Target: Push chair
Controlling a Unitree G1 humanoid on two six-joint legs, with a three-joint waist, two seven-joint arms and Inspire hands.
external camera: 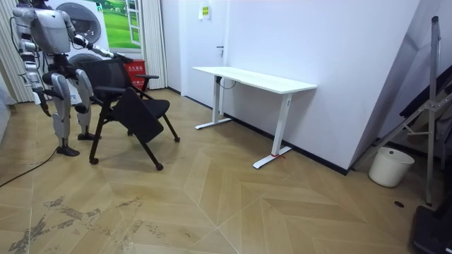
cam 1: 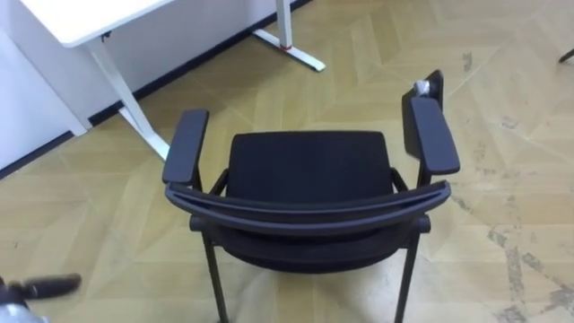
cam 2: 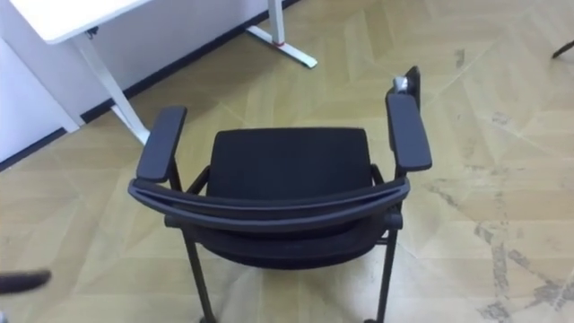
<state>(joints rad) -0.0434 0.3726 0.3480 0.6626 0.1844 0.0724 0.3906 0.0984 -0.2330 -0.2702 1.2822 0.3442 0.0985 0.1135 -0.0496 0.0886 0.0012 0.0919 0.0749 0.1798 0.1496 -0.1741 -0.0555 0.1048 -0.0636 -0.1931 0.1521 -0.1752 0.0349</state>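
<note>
- reaching step: robot stands behind the chair [cam 1: 305, 170]
- left hand [cam 1: 43, 287] low, apart from it; open
- next: palms onto the backrest [cam 1: 305, 212], push forward evenly

I stand in an indoor room that reads as an office turned test space. A white table [external camera: 254, 77] on slim metal legs runs along the bare white wall [external camera: 339, 63] at my eleven o'clock. A black office chair [cam 1: 309, 179] with padded armrests sits at my twelve. The herringbone wood floor [external camera: 233, 204] is scuffed and stained. In the room view a white door [external camera: 212, 42], a white bucket [external camera: 390, 166], a metal stand [external camera: 429, 106] and a white machine with a round front [external camera: 88, 25] line the edges.
</note>
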